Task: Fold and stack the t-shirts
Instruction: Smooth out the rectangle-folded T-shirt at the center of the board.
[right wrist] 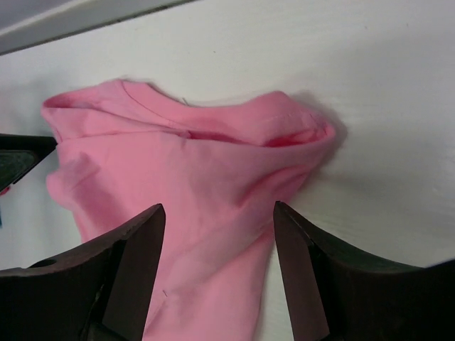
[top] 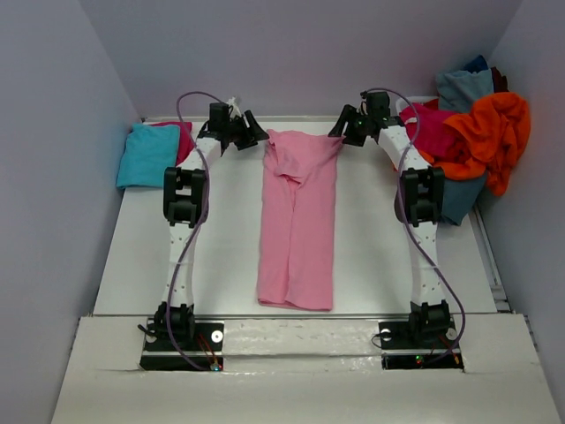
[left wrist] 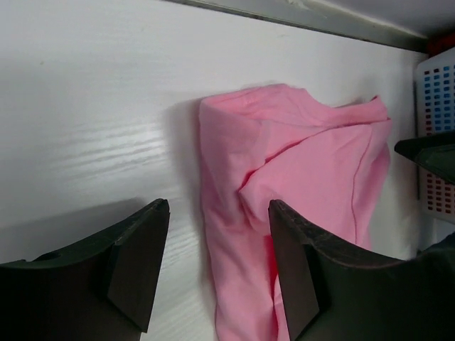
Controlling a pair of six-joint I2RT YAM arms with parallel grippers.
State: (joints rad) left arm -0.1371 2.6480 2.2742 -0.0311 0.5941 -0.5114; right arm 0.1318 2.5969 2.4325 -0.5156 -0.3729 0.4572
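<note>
A light pink t-shirt point(top: 298, 221) lies folded into a long strip down the middle of the white table point(top: 221, 247), collar end at the far side. My left gripper point(top: 250, 131) is open and empty just left of the shirt's far corner; in the left wrist view the shirt point(left wrist: 298, 185) lies between and beyond the fingers point(left wrist: 142, 263). My right gripper point(top: 344, 126) is open and empty just right of the far corner; in the right wrist view the pink shirt point(right wrist: 192, 177) lies under the open fingers point(right wrist: 306, 270).
Folded turquoise point(top: 146, 155) and magenta point(top: 183, 137) shirts lie at the far left. A heap of orange point(top: 493, 132), magenta point(top: 430, 128) and grey-blue point(top: 463, 88) shirts sits at the far right. A white basket point(left wrist: 437, 135) shows in the left wrist view.
</note>
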